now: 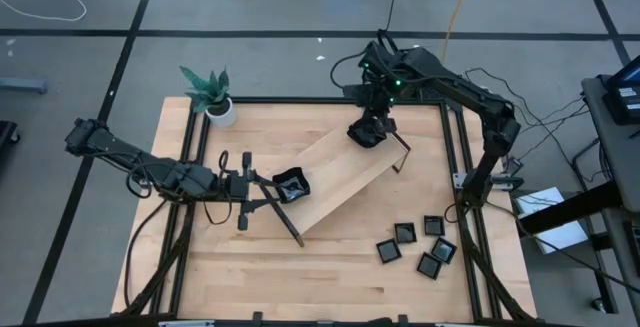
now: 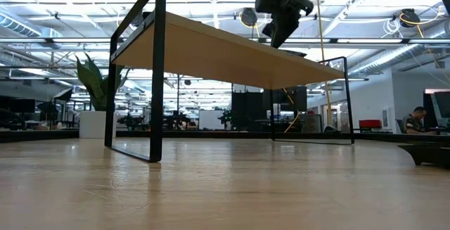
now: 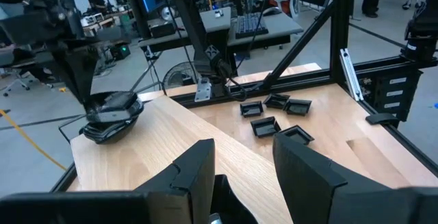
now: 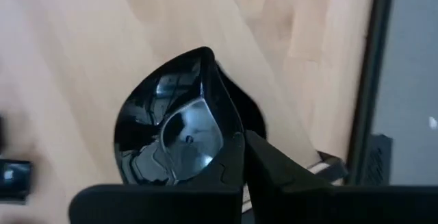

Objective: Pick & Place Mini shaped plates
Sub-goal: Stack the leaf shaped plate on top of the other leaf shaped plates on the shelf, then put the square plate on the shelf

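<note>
Two glossy black mini plates are on or just over the pale wooden tray [image 1: 345,177], which lies slantwise across the table. One is at its near-left end. The other is at its far-right end. Several more plates [image 1: 418,245] lie on the table near its right edge. My right gripper [image 4: 243,142] hangs over the far-right end, shut on this rounded plate [image 4: 171,131]. My left gripper [image 3: 243,162] is open, low beside the near-left plate, and I see no touch there. My right gripper pinches the rounded plate by its raised rim [image 4: 222,114], the rim running between the two fingers. The fingers come from above, pointing down. The plate [image 3: 113,104] sits about level right over the tray; whether it rests on the tray or hangs just clear cannot be told.
A potted plant [image 1: 212,97] stands at the table's far-left corner. Black frame rails [image 1: 455,157] border the table. The tray stands raised on black end rails [image 2: 158,68]. Bare wood shows along the table's near edge. People sit in the room beyond.
</note>
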